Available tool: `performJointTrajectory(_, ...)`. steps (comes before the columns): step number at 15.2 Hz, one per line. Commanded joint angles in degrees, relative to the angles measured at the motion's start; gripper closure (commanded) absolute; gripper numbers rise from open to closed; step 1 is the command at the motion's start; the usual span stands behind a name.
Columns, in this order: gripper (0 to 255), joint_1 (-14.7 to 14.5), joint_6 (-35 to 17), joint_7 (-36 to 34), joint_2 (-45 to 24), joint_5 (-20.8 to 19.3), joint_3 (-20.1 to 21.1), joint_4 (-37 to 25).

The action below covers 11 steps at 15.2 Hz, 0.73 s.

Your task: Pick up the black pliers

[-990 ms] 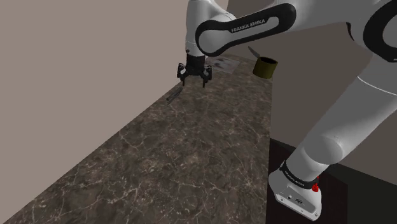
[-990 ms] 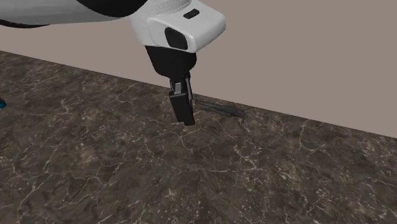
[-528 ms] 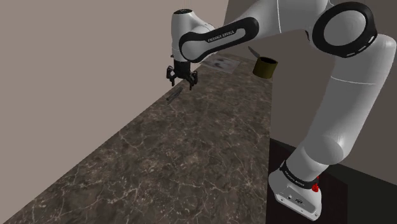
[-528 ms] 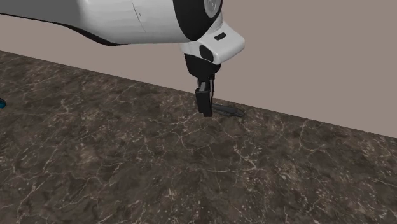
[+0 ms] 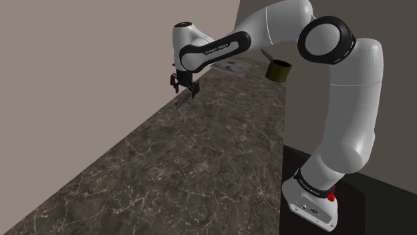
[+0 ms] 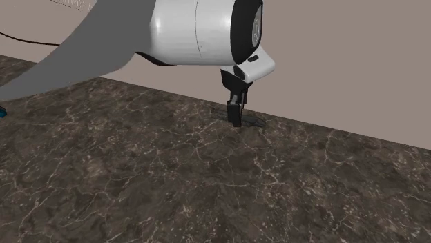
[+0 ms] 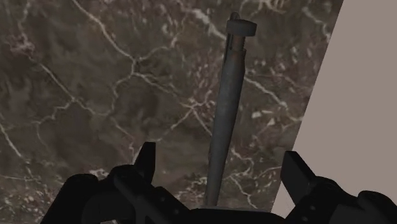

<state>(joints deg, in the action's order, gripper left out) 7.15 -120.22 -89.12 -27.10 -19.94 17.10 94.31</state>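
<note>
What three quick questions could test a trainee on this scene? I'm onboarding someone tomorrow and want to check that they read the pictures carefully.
1. Fill in: the pincer above the pliers is ____ (open or shut).
2. Multiple choice: on the counter, the pliers lie A) beside the wall, B) at its middle, C) hanging off its edge.
3. True or false: the pincer is clamping the pliers.

Key: 1 open; 2 A; 3 false, the pliers lie between the fingers untouched.
</note>
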Motion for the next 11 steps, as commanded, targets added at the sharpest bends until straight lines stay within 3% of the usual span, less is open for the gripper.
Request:
performJointTrajectory(1,0,-0.11,-1.01,-0.42,-0.84,-0.37,-0.21,0.19)
performJointTrajectory(6,0,-0.22,-2.49,-0.92,-1.74,-0.86,-0.45,0.84)
performJointTrajectory(7,255,-0.23,-2.47,-0.93,-1.74,-0.85,-0.44,0.83)
performJointTrajectory(11,255,-0.23,-2.45,-0.92,-1.73,-0.85,-0.44,0.82)
